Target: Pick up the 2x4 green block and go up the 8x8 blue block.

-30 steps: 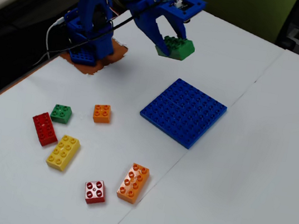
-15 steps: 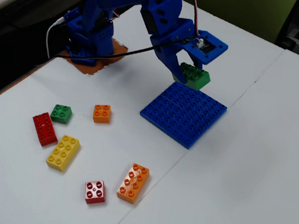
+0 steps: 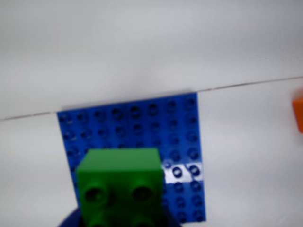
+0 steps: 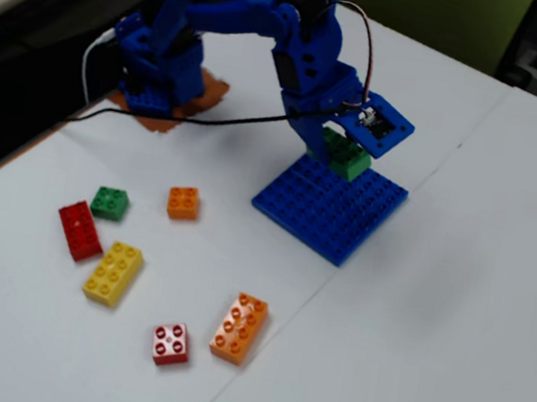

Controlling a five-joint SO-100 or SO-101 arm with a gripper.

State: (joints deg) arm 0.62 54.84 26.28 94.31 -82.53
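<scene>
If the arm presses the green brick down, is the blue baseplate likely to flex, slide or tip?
The blue baseplate looks like rigid moulded plastic, so it probably won't flex. It lies flat on the smooth white table, so it may slide. The green brick sits near its far edge, so slight tipping seems possible.

White table point(image 4: 453, 320): 8x8 blue block point(image 4: 333, 211), small green point(image 4: 109, 203), red point(image 4: 80, 231), yellow point(image 4: 114, 274), orange bricks point(image 4: 239, 328)

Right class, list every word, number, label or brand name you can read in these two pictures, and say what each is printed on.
None: no readable text in either view.
The green block held in the claw, the blue baseplate and the loose bricks, such as the yellow brick, show only plain studs.
Any embossing on the studs is too small or blurred to read.
</scene>
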